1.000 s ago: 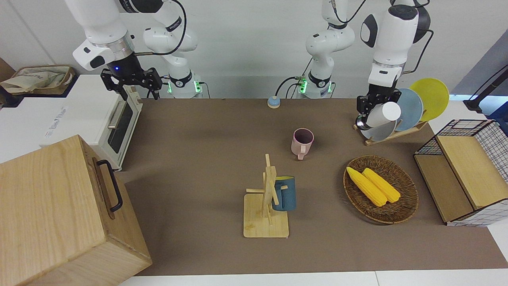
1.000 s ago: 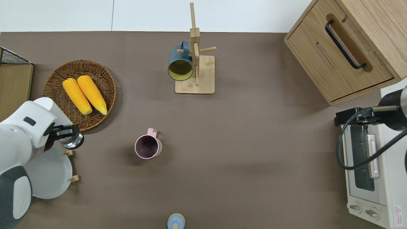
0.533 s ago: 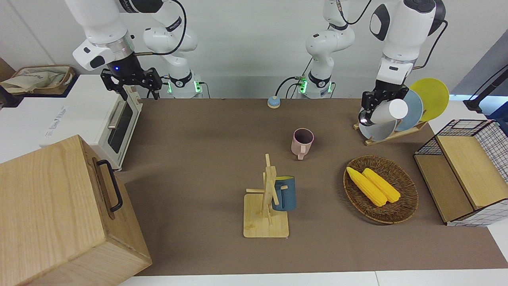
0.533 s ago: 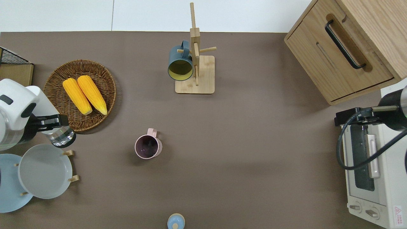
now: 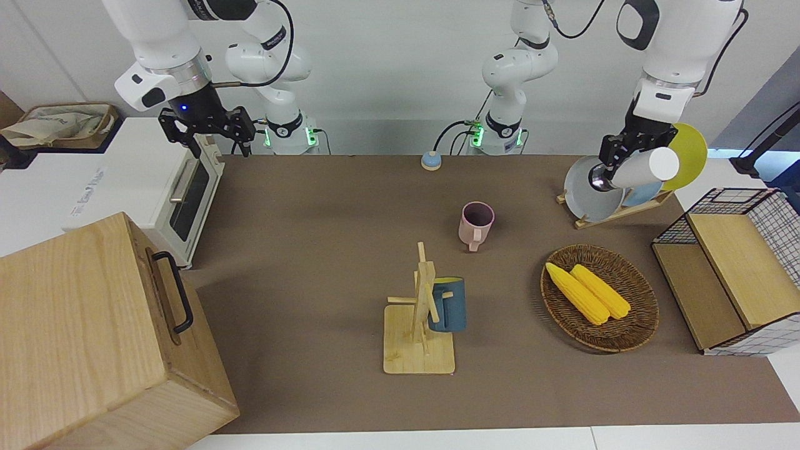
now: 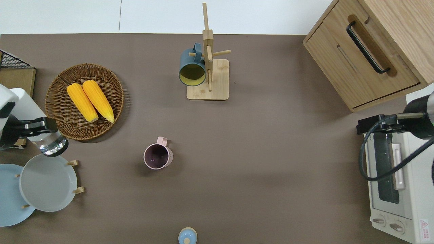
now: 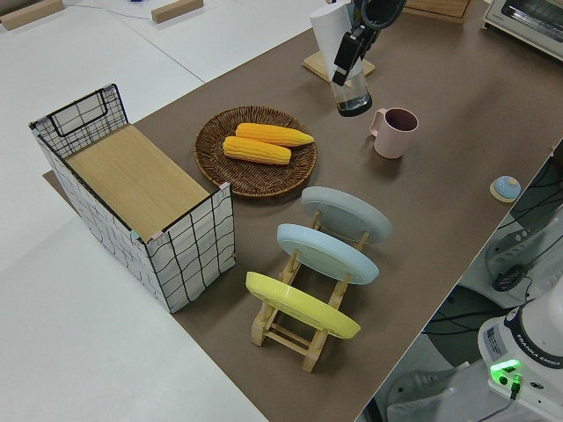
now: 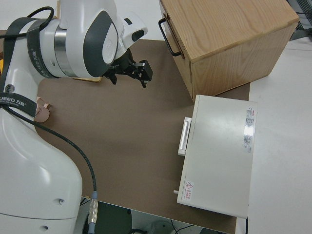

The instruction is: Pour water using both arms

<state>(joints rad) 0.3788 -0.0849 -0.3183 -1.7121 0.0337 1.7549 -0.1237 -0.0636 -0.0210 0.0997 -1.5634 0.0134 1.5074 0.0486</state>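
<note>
My left gripper [image 5: 615, 157] is shut on a clear bottle with a white top [image 5: 637, 170] and holds it tilted in the air. In the overhead view the bottle [image 6: 51, 145] is over the table between the corn basket and the plate rack, with the left gripper [image 6: 37, 127] gripping it. The left side view shows the bottle's clear base [image 7: 354, 92] pointing down. A pink mug [image 5: 476, 223] stands upright and open near the table's middle, apart from the bottle. My right arm is parked, its gripper [image 5: 219, 140] open and empty.
A wooden mug tree holds a blue mug [image 5: 447, 304]. A wicker basket [image 5: 644, 322] holds two corn cobs. A plate rack with a grey plate [image 5: 584, 187], a wire basket [image 5: 731, 269], a toaster oven [image 5: 181, 194], a wooden box [image 5: 94, 331] and a small blue knob [image 5: 430, 160] stand around.
My left arm has risen and carried the bottle toward its own end of the table, away from the pink mug. The right arm has not moved.
</note>
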